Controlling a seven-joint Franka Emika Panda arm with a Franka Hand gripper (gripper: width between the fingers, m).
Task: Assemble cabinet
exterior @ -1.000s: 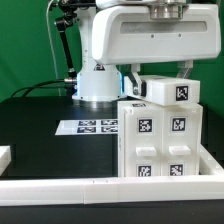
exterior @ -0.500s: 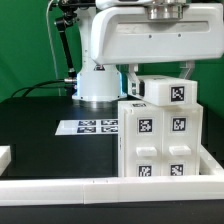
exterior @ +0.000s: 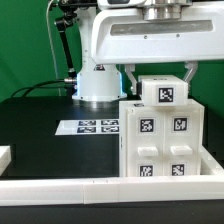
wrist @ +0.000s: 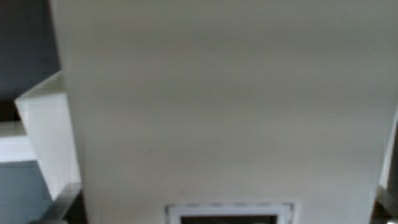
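Observation:
The cabinet (exterior: pixel 160 145) is a tall white box with several marker tags on its front, standing at the exterior view's right. A smaller white box (exterior: pixel 163 92) with marker tags on its front and top sits on its top. My gripper (exterior: pixel 160 78) hangs from above, with one finger (exterior: pixel 131 78) on each side of this box, shut on it. In the wrist view the box's white face (wrist: pixel 222 100) fills the picture, with a marker's edge (wrist: pixel 231 213) low down. My fingertips show there at the lower left and right.
The marker board (exterior: pixel 88 127) lies flat on the black table left of the cabinet. The white robot base (exterior: pixel 98 85) stands behind it. A white rail (exterior: pixel 60 186) runs along the front, and a white part (exterior: pixel 4 157) lies at the far left.
The small box on top has turned in place with my gripper. Its front marker now sits more over the cabinet's middle.

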